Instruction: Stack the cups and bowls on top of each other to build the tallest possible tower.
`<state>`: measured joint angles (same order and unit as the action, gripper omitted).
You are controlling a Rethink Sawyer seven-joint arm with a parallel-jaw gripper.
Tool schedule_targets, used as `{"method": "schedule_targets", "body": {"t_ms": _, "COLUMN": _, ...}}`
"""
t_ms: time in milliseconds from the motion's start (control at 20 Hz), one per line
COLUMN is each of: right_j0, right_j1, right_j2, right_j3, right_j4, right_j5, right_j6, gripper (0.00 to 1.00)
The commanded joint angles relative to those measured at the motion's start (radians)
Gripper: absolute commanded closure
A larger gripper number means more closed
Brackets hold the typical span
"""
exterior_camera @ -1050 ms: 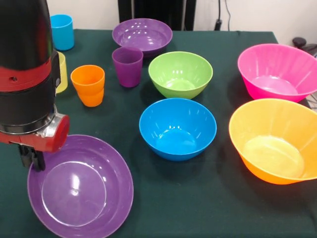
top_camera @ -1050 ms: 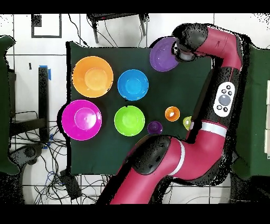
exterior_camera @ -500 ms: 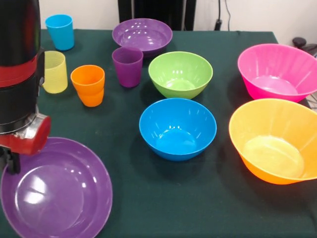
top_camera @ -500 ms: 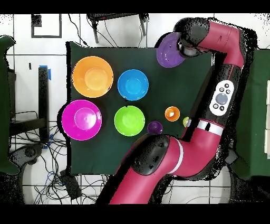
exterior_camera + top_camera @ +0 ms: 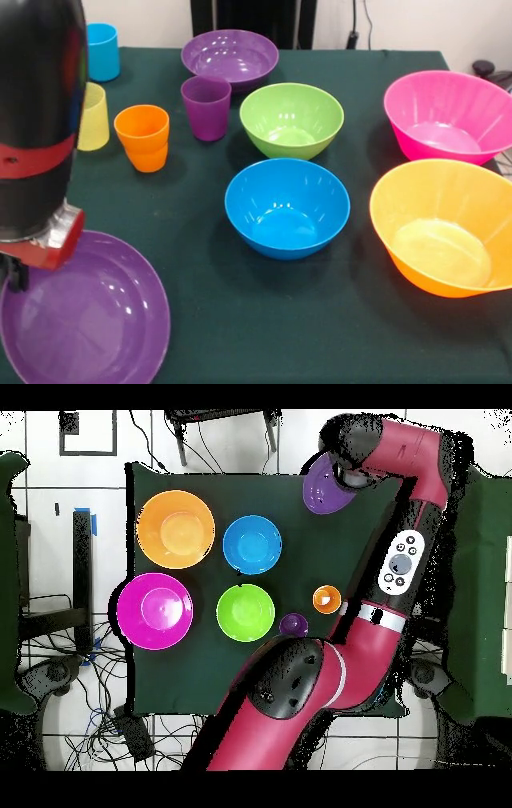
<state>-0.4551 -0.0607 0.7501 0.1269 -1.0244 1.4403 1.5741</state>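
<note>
My gripper (image 5: 14, 274) is shut on the left rim of a purple bowl (image 5: 88, 320), which hangs tilted at the table's front left corner. From overhead, that purple bowl (image 5: 325, 484) hangs from the gripper (image 5: 346, 476). Standing apart on the cloth are the blue bowl (image 5: 286, 208), green bowl (image 5: 292, 120), second purple bowl (image 5: 230, 56), pink bowl (image 5: 448, 116) and orange bowl (image 5: 440, 228). The blue cup (image 5: 102, 50), yellow cup (image 5: 94, 118), orange cup (image 5: 142, 138) and purple cup (image 5: 206, 108) stand singly at the back left. No tower is in view.
The dark green tablecloth (image 5: 264, 320) covers the table. My thick black and red arm (image 5: 36, 120) hides part of the yellow and blue cups. Cables lie on the floor around the table (image 5: 140, 684) in the overhead view.
The gripper has carried the purple bowl further left and toward the table's corner, and the bowl is now tilted more. The other bowls and cups have not moved.
</note>
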Motion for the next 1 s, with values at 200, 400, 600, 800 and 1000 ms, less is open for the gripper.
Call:
{"method": "schedule_targets", "body": {"t_ms": 200, "right_j0": -0.024, "right_j1": -0.026, "right_j2": 0.24, "right_j3": 0.071, "right_j4": -0.093, "right_j5": 0.033, "right_j6": -0.225, "gripper": 1.0}}
{"method": "schedule_targets", "body": {"t_ms": 400, "right_j0": -0.041, "right_j1": -0.039, "right_j2": 0.186, "right_j3": 0.122, "right_j4": -0.022, "right_j5": 0.01, "right_j6": -0.193, "gripper": 1.0}}
{"method": "schedule_targets", "body": {"t_ms": 600, "right_j0": -0.045, "right_j1": -0.073, "right_j2": 0.089, "right_j3": 0.206, "right_j4": 0.057, "right_j5": -0.035, "right_j6": -0.16, "gripper": 1.0}}
{"method": "schedule_targets", "body": {"t_ms": 800, "right_j0": -0.072, "right_j1": -0.179, "right_j2": -0.064, "right_j3": 0.461, "right_j4": 0.195, "right_j5": -0.141, "right_j6": -0.039, "gripper": 1.0}}
{"method": "schedule_targets", "body": {"t_ms": 1000, "right_j0": -0.103, "right_j1": -0.324, "right_j2": -0.178, "right_j3": 0.793, "right_j4": 0.269, "right_j5": -0.331, "right_j6": 0.086, "gripper": 1.0}}
